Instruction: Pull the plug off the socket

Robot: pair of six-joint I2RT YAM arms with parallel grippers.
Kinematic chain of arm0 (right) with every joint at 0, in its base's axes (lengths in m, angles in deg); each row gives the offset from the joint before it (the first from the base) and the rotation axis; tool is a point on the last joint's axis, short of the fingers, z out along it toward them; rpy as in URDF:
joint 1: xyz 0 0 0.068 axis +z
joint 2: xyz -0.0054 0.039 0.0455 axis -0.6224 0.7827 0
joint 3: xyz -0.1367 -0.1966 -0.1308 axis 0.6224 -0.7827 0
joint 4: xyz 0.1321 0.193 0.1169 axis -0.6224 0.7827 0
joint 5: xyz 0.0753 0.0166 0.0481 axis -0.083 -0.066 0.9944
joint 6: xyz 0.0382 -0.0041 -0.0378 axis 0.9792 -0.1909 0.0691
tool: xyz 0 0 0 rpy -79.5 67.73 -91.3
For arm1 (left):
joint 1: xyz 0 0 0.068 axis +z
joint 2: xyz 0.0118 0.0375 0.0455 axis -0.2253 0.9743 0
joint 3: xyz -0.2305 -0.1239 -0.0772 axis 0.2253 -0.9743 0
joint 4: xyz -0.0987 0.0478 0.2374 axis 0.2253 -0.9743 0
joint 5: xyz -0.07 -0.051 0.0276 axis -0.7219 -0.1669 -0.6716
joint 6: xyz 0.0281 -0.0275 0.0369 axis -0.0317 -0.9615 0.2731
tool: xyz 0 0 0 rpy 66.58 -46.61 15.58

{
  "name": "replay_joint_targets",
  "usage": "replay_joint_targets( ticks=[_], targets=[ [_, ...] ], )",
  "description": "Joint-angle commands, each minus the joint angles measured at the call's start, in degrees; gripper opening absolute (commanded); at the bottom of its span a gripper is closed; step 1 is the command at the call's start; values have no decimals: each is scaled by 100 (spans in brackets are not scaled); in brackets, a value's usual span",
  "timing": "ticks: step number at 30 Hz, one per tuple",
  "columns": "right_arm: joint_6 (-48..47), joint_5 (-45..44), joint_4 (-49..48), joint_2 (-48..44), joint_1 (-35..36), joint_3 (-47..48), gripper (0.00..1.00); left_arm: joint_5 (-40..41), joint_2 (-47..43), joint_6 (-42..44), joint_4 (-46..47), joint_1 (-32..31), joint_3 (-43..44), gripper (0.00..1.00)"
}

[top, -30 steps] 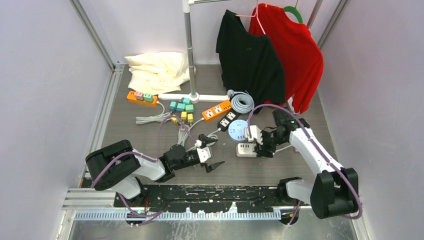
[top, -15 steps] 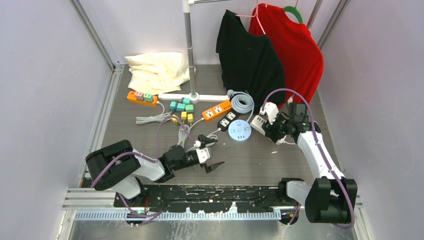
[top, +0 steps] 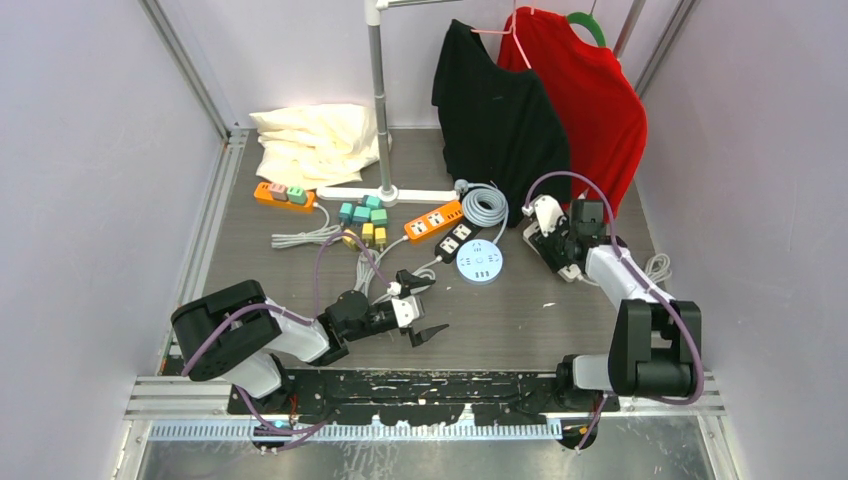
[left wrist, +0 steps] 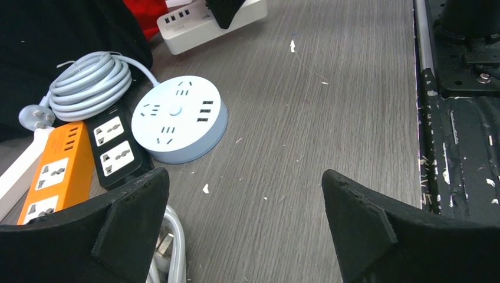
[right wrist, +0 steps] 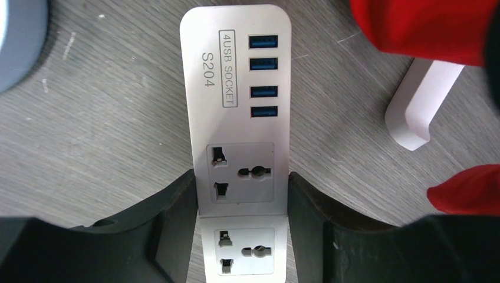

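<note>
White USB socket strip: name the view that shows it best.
Right wrist: the white USB socket strip fills the frame, outlets legible, held by the right hand. Left wrist catches one end; top external shows it small, partly under that hand.

A round plastic power hub [top: 479, 261] is white on top with a pale blue rim. Beside the hub lie a black two-outlet strip [top: 455, 240] and an orange strip [top: 434, 221] with white socket faces. Near the hub, the white rectangular socket strip [right wrist: 239, 106] carries four blue USB ports and grey lettering. The tabletop [top: 520, 310] is grey wood-grain.
</note>
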Motion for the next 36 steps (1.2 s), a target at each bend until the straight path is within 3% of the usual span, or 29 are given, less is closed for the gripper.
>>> replay_joint_targets(
  ticks=[1, 5, 9, 12, 14, 17, 22, 26, 28, 33, 36],
  targets=[
    [89, -373, -579, 248, -23, 212, 19, -74, 26, 120, 507, -5, -11, 99],
    [131, -369, -592, 583, -21, 354, 38, -74, 26, 120, 511, -8, -11, 99],
    [242, -342, -488, 767, -22, 483, 69, -74, 20, 120, 507, -5, -11, 99],
    [217, -224, -407, 571, -23, 416, 89, -74, 35, 120, 507, -11, -2, 100],
    [229, -123, -163, 337, -31, 440, 96, -66, 34, 115, 513, -5, -4, 99],
    [318, 363, 791, 83, -121, 812, 100, -48, 26, 104, 514, -5, -11, 100],
    [-536, 2284, 2820, -386, -305, 1196, 100, 269, -49, -102, 676, -4, -83, 100],
    [-746, 3218, 3581, -970, -303, 1255, 100, 737, -612, -679, 300, 2, -69, 99],
    [-557, 3521, 3641, -1221, -302, 1304, 100, 903, -1200, -1050, -644, 18, 109, 99],
    [-24, 4177, 3660, -1548, -301, 1371, 100, 1636, -2797, -1885, -4675, 66, 1225, 99],
    [84, 4130, 3611, -1563, -302, 1344, 100, 1741, -3310, -2125, -5349, 218, 1333, 99]
  ],
)
